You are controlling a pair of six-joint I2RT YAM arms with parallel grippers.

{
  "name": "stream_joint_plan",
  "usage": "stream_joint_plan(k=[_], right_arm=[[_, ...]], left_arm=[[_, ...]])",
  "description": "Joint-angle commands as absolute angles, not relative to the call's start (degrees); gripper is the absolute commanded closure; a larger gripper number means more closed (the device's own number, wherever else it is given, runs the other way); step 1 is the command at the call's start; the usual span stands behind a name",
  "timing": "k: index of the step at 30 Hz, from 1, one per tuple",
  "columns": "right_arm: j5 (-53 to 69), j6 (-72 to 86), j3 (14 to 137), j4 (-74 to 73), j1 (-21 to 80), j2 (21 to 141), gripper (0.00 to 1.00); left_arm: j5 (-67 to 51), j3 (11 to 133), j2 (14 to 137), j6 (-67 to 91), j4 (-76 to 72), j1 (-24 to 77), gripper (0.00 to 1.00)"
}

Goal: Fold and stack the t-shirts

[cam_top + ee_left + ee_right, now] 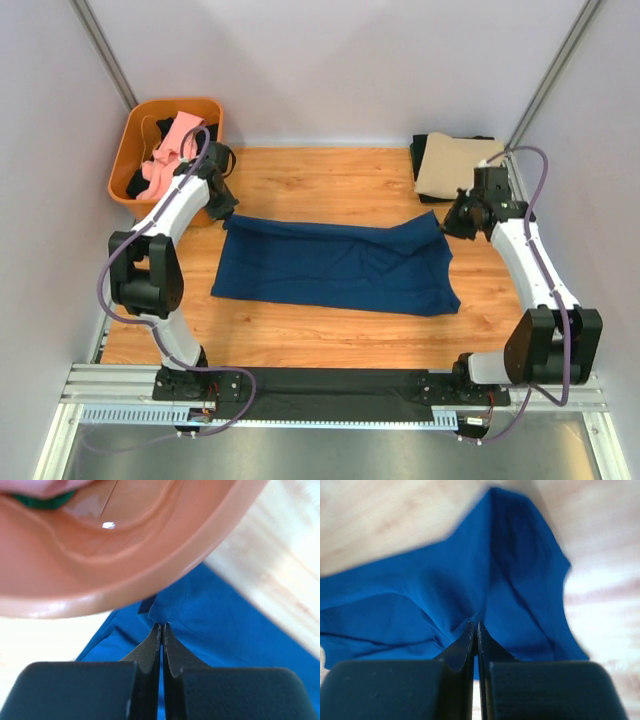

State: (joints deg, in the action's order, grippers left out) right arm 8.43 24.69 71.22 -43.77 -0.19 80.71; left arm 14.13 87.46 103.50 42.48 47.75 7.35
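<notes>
A navy blue t-shirt (335, 265) lies as a long wrinkled band across the middle of the wooden table. My left gripper (222, 208) is at its far left corner, next to the basket. In the left wrist view the left gripper (161, 626) is shut on an edge of the blue cloth (225, 625). My right gripper (452, 222) is at the far right corner, which is raised a little. The right wrist view shows that gripper (474, 625) shut on a fold of the blue cloth (510, 570). A folded tan t-shirt (455, 165) lies on a black one (420, 155) at the back right.
An orange plastic basket (128, 160) stands at the back left, holding a pink t-shirt (172, 150) and dark cloth. Its rim (125, 555) hangs close over the left gripper. Grey walls close in the table on three sides.
</notes>
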Motion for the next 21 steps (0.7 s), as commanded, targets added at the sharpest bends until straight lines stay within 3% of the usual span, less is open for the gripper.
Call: stream_joint_plan(k=[1,2,3,6,7,12,17,21], right_arm=[[4.94,28.81,61.72,-42.03,-0.26,74.81,1.0],[3.7,29.7,58.92,-41.49,-0.26,73.4,1.0],[2.73,30.32,54.8,-40.7,-0.26,70.78,0.92],[0.09,31.9,50.37,-38.94,-0.26,66.89,0.47],[-2.09,32.17,49.32,-38.59,-0.26,66.19,0.29],[2.19,33.66,50.54,-37.97,-0.26,64.69,0.27],[4.57,35.5,51.24,-34.98,6.84,67.49,0.28],[2.99,38.83,51.94,-33.75,12.47,77.76,0.28]], left_arm=[[14.77,82.21,99.15,41.13,45.53,7.03,1.0],[14.59,80.96,97.92,41.13,44.4,7.12,1.0],[14.5,78.86,97.48,41.05,44.12,7.03,0.96],[14.68,76.3,94.93,41.13,43.51,7.03,0.67],[14.5,74.64,94.05,41.13,43.16,7.03,0.5],[15.99,72.6,90.18,40.34,43.16,7.47,0.44],[18.11,76.01,93.14,33.85,41.22,12.29,0.49],[17.24,81.03,100.01,31.47,41.4,17.4,0.51]])
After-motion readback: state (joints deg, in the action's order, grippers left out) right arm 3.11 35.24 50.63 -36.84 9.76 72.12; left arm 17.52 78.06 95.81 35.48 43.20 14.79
